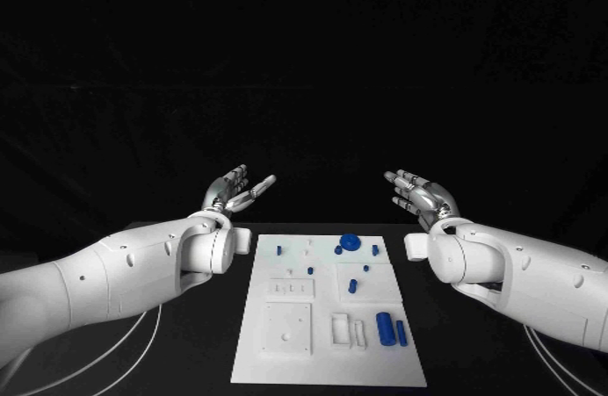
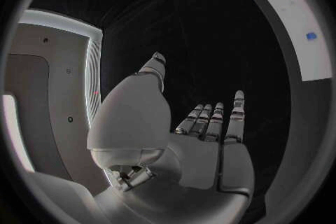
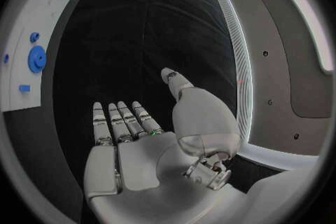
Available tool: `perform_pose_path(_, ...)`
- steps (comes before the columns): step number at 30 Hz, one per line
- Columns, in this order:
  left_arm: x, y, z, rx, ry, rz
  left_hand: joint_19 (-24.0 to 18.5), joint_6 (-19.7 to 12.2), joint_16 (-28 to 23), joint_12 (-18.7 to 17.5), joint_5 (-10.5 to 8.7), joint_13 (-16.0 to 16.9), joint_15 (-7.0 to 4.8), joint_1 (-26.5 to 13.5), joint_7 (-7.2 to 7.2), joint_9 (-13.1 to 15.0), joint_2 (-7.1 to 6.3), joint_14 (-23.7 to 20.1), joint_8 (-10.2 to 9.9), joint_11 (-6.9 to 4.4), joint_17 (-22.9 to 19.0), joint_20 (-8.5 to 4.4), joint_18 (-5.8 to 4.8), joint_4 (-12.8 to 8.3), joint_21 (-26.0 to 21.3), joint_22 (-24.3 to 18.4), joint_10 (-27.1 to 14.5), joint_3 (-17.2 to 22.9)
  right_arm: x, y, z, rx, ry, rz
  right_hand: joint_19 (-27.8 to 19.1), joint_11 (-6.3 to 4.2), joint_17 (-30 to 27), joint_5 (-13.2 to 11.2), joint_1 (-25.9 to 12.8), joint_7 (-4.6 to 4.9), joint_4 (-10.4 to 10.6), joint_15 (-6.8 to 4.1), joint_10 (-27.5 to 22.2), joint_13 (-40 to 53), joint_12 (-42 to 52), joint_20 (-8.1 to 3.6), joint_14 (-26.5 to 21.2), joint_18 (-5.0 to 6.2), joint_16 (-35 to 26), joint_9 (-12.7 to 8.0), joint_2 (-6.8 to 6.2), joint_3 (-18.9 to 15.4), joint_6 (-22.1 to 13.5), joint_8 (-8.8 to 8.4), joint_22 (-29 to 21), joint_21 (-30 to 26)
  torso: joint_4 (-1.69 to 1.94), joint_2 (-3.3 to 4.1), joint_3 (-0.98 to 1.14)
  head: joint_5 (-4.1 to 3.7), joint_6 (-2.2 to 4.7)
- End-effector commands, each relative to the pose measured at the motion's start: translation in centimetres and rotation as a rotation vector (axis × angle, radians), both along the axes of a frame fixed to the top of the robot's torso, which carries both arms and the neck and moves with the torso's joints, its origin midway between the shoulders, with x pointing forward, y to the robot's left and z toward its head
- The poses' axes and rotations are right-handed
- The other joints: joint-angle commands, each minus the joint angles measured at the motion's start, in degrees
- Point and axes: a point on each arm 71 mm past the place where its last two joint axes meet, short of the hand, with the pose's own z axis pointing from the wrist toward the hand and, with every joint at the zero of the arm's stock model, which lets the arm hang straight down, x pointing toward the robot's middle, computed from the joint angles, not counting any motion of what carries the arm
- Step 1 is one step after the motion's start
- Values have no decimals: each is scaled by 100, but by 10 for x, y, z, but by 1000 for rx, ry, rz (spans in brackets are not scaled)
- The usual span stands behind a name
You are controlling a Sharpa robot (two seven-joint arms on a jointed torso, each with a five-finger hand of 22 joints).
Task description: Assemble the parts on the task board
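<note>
task board [image 1: 285, 361]: blue parts [image 1: 384, 327] loose, assembly looks unstarted | left hand [image 1: 238, 190] 10 o'clock, right hand [image 1: 423, 197] 2 o'clock, fingers released, holding nothing

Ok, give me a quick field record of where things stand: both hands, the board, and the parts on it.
left hand: open, raised above the table beyond the board's far left corner, holding nothing
right hand: open, raised beyond the board's far right corner, holding nothing
task board: flat on the black table between the arms
blue parts: round gear-like piece near the far edge; two cylinders lying side by side near right; smaller pieces scattered mid-board
progress: no part picked up yet
</note>
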Motion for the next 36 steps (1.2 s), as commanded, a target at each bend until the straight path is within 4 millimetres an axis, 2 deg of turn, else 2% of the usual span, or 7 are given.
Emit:
perform_pose_path(1, 14, -1, 4, -8, 57, -108, 125, 96, 35, 32, 49, 11, 25, 272, 24, 11, -36, 97, 44, 19, 15, 49, 103, 86, 38, 13, 86, 24, 10, 3, -2, -7, 97, 208, 92, 59, 14, -6, 431, 301, -146, 71, 201, 18, 38, 41, 148, 125, 34, 19, -6, 71, 173, 42, 12, 42, -3, 0, -1, 1, 0)
perform_pose_path(8, 28, 7, 13, 20, 62, -117, 562, 238, 91, 48, 24, 29, 66, 282, 145, 20, 149, 778, 53, 152, 59, 41, 198, 65, 127, 64, 414, 158, 22, -9, 1, -33, 143, 264, 439, 90, 45, -36, 1041, 301, -372, 172, 1028, 57, 76, -26, 725, 82, 68, 52, 33, -205, 813, 84, 46, 103, -3, 0, -1, 1, 0)
perform_pose_path(12, 29, 7, 13, 21, 62, -118, 1682, 987, 261, 139, 11, 102, 178, 254, 411, 71, 565, 2119, 134, 388, 132, 41, 344, -108, 478, 219, 1854, 279, 25, -12, 2, -39, 154, 276, 1867, -86, 161, -101, 1303, 173, -595, 35, 3008, 142, 143, -253, 2793, 35, 155, 113, 55, -157, 2273, 132, 136, 348, -3, 0, -1, 1, 0)
perform_pose_path(14, 24, 13, 14, 6, 63, -136, 2306, 1592, 574, 172, 16, 142, 358, 214, 460, 100, 760, 3736, 159, 443, 244, -258, 293, -380, 859, 363, 2875, 227, 29, -20, 12, -352, -64, 268, 2407, -191, 212, -128, 1326, 112, -662, -85, 3568, 161, 164, -362, 3530, -23, 205, 152, 36, -47, 2925, 172, 158, 384, 1, -2, -7, 30, -138)
perform_pose_path(19, 17, 15, 14, 27, 69, -157, 3264, 2695, 825, 237, 26, 192, -89, 155, 340, 157, 1096, 5080, 195, 290, 373, -984, -181, -983, 1577, 630, 4217, 15, 29, -12, 15, -599, -169, 331, 3960, -523, 471, -126, 1209, 17, -827, -601, 4480, 174, 183, -812, 4845, -20, 407, 203, -74, 559, 3725, 220, 249, 692, -9, 24, 0, 45, -145)
perform_pose_path(24, 6, 14, 15, 28, 84, -189, 3693, 3985, 1270, 248, 47, 199, -369, 191, 305, 236, 1252, 5793, 254, 140, 563, -1334, -305, -1220, 2147, 925, 4953, -86, 26, 0, 17, -803, -226, 407, 5106, -877, 861, -86, 1264, -175, -967, -1080, 5379, 230, 274, -1205, 6038, 87, 751, 292, -231, 610, 4357, 342, 393, 1157, 19, 101, 5, 29, -167)
perform_pose_path(36, -23, 3, 25, -16, 103, -282, 3213, 3926, 2302, 229, 59, 202, -504, 55, 317, 229, 1361, 5794, 245, 125, 1363, -1506, -292, -1440, 3692, 1897, 4847, -278, 22, 27, 24, -1180, -364, 449, 6312, -920, 3475, 25, 1268, -219, -1145, -1348, 5234, 197, 220, -1883, 6499, 26, 3222, 233, -412, 396, 4418, 203, 1417, 2741, 144, 330, -6, -56, -351)
